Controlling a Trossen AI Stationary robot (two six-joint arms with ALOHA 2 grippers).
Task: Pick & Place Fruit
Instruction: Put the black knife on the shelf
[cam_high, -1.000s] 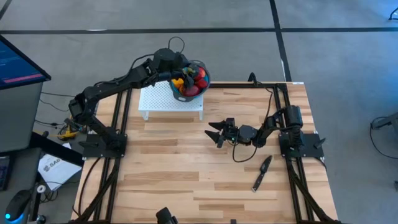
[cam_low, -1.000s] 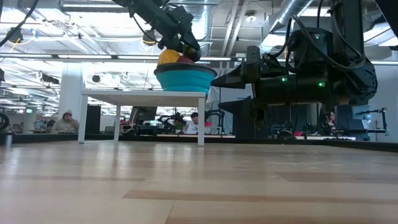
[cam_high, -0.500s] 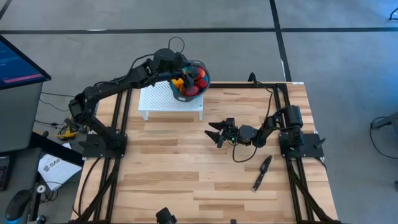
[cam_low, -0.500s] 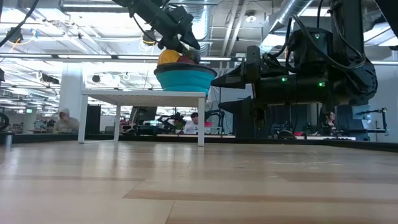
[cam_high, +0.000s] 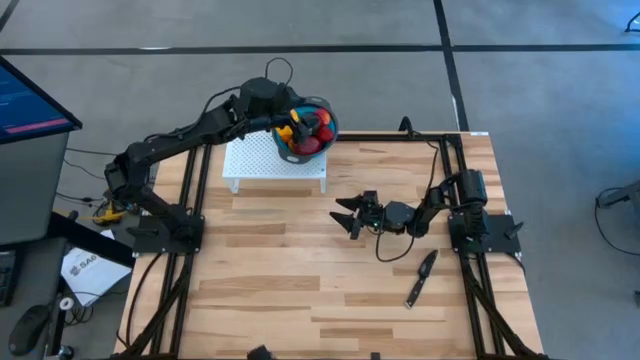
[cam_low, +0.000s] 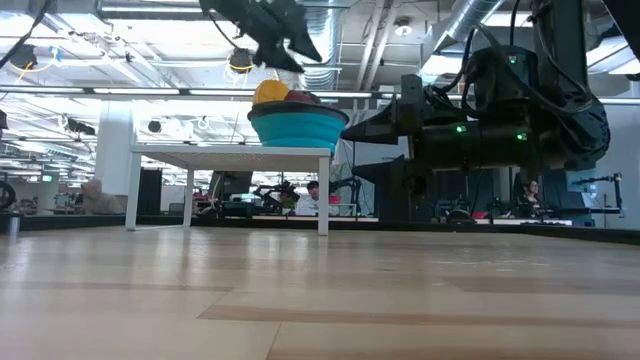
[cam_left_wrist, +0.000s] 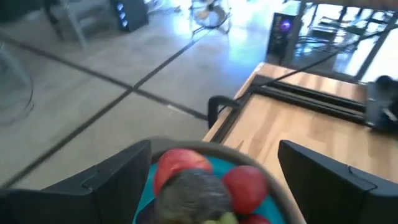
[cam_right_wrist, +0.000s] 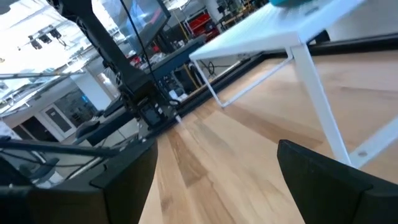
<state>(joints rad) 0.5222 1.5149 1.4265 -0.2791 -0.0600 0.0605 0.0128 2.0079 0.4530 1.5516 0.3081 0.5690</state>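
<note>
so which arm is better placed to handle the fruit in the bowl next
Left. The left gripper hangs open right above the bowl of fruit on the white stand. The right gripper is open too, low over mid-table, well away from the bowl.

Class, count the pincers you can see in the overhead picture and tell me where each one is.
2. The left pincer is over the blue bowl of fruit on the small white stand. The right pincer hovers open above mid-table.
</note>
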